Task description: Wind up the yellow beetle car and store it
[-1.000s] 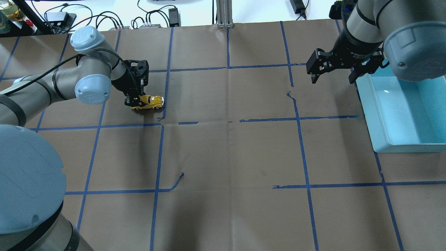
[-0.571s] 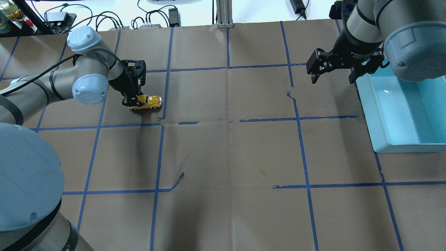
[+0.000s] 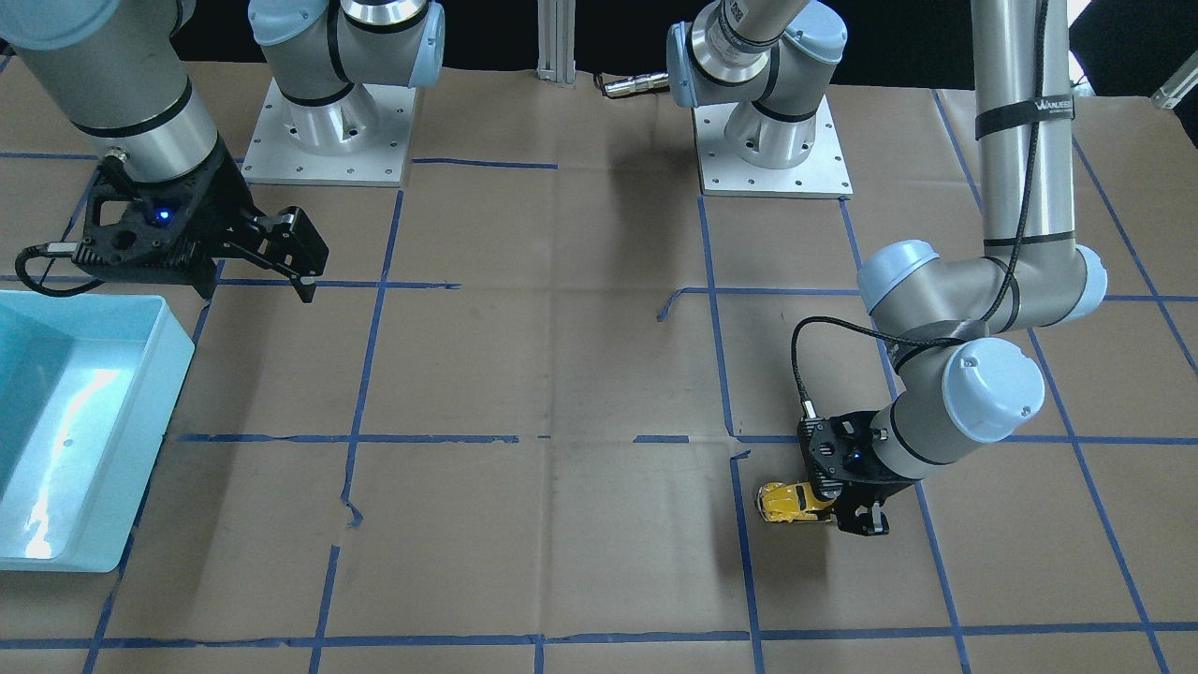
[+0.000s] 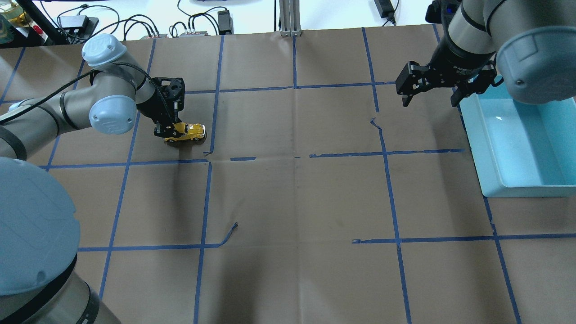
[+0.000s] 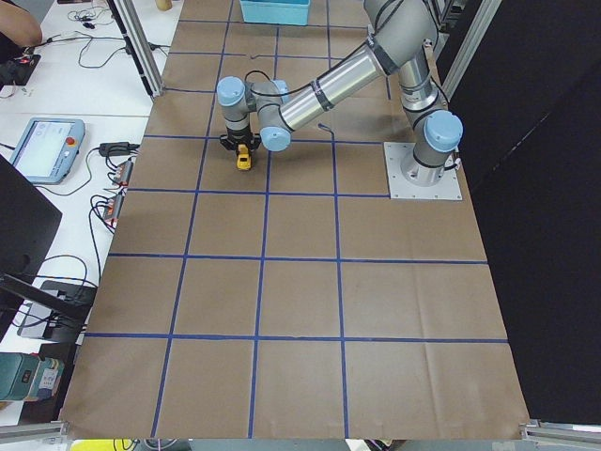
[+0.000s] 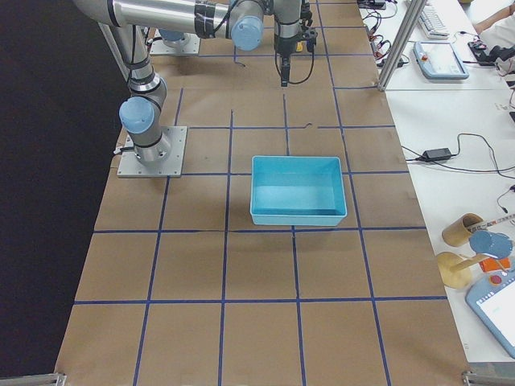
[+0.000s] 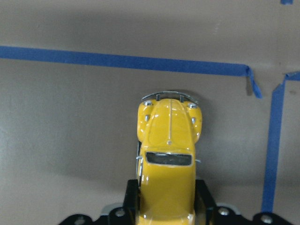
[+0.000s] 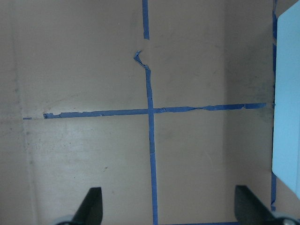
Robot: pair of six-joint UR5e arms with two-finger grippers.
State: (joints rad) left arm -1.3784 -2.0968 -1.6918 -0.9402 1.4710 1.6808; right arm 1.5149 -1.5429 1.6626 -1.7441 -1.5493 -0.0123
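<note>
The yellow beetle car (image 4: 190,131) stands on its wheels on the brown paper, left of centre at the back. My left gripper (image 4: 165,132) is shut on the car's rear half, low over the table. In the left wrist view the car (image 7: 168,159) points away from the camera, with a dark finger against each side. It also shows in the front-facing view (image 3: 786,503) beside the left gripper (image 3: 850,513). My right gripper (image 4: 429,101) is open and empty, held above the table next to the light blue bin (image 4: 471,135).
The light blue bin is empty and sits on the right part of the table; it also shows in the front-facing view (image 3: 176,348) and the right wrist view (image 8: 288,93). Blue tape lines grid the paper. Cables and power bricks (image 4: 223,20) lie beyond the far edge.
My left gripper has slid a little to the left across the paper with the car held in it, wheels on the table. The right arm has barely moved.
</note>
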